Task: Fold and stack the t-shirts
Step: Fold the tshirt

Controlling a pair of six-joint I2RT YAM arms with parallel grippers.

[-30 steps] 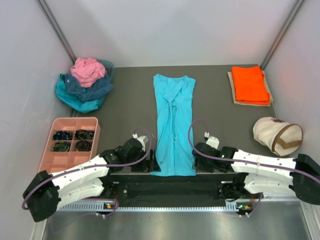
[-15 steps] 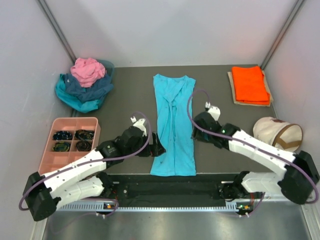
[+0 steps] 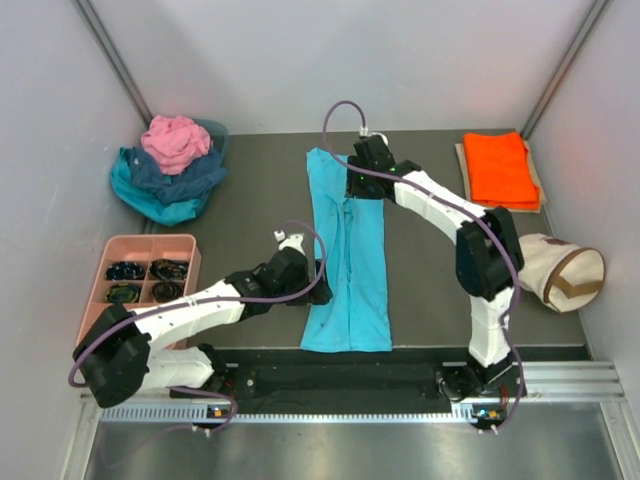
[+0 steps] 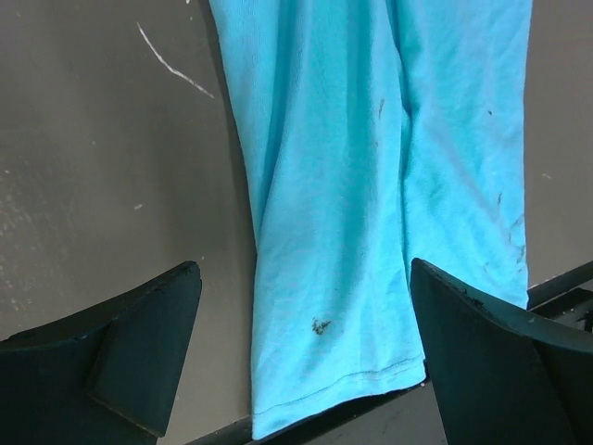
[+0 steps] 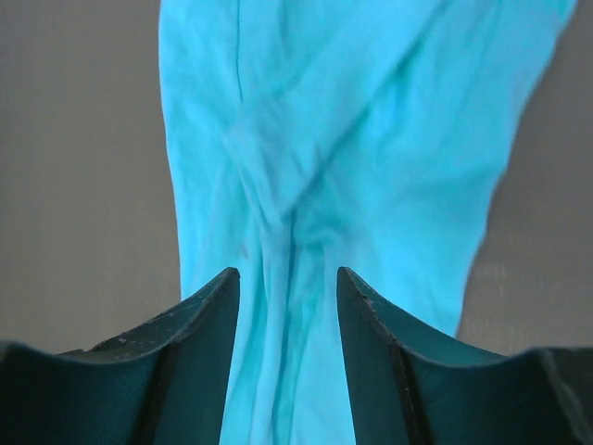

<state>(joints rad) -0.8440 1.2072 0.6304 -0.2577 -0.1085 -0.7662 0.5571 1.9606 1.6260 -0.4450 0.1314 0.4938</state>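
my left gripper (image 4: 304, 278) gapes wide over the near hem of the turquoise t-shirt (image 3: 348, 260), a long strip at centre; right gripper (image 5: 287, 278), fingers apart and empty, hovers over its collar at 12 o'clock. orange t-shirt (image 3: 500, 168) lies folded at 2 o'clock, heap of t-shirts (image 3: 170, 165) at 10 o'clock not yet done

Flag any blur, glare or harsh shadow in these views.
Top external: sharp, evenly lit, only soft shadows, no glare. Left wrist: turquoise t-shirt crisp, its dark specks readable. Right wrist: noticeably softer focus, the cloth's folds show no weave detail.
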